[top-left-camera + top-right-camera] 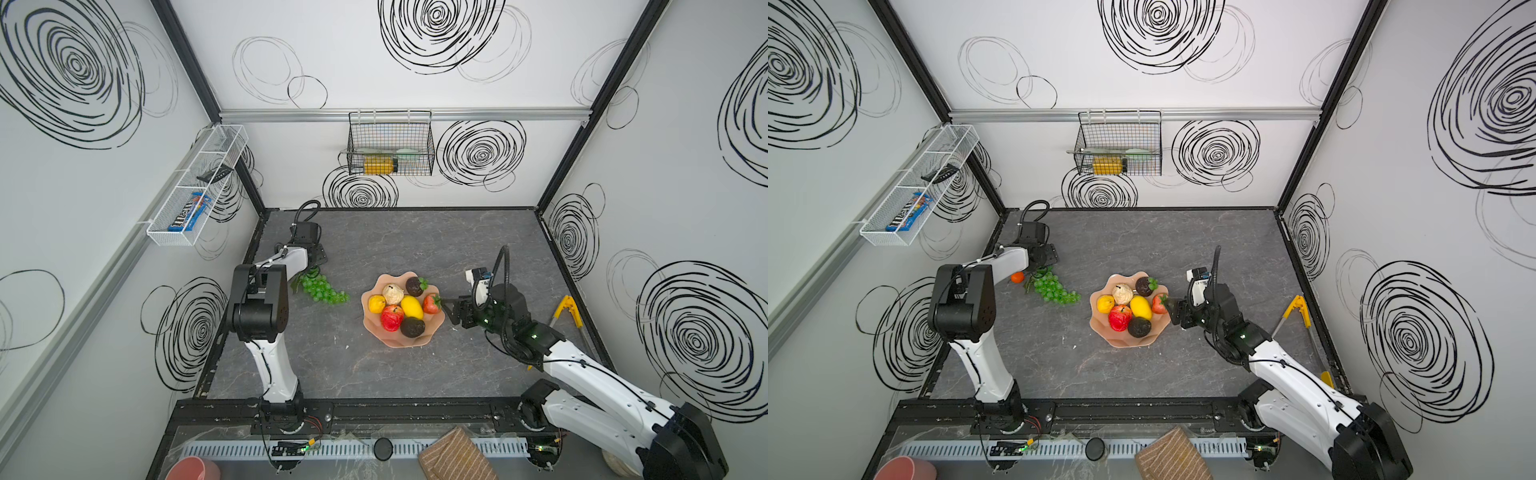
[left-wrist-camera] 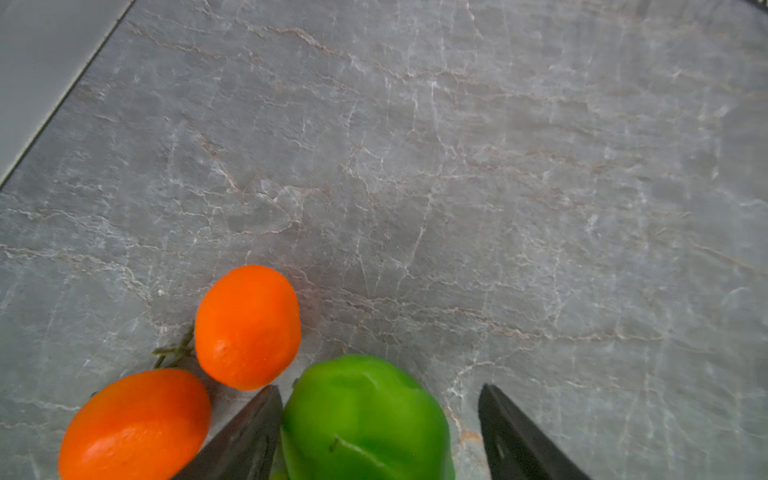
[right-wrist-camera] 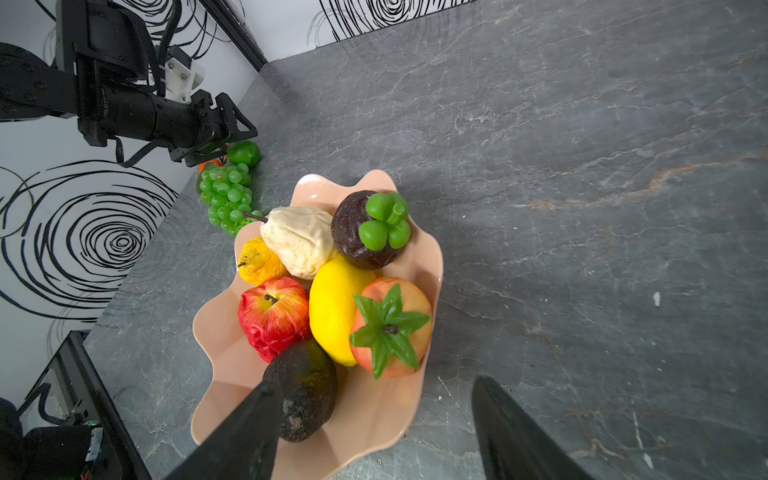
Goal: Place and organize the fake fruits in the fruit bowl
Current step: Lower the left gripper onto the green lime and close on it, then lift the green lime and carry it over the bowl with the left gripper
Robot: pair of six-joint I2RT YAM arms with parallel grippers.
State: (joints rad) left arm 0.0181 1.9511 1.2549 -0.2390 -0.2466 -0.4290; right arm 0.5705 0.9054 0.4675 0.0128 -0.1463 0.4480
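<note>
The fruit bowl [image 1: 405, 341] is sitting mid-desk [image 1: 374, 237], seven fruits lying in it; the grape bunch [image 1: 325, 291] is lying to its left (lime [image 3: 244, 153] just beside), tongs [image 1: 566, 308] far right.

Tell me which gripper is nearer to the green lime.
Left. The left gripper is open with the lime between its jaws; the right gripper is open at the bowl edge, far from the lime.
</note>
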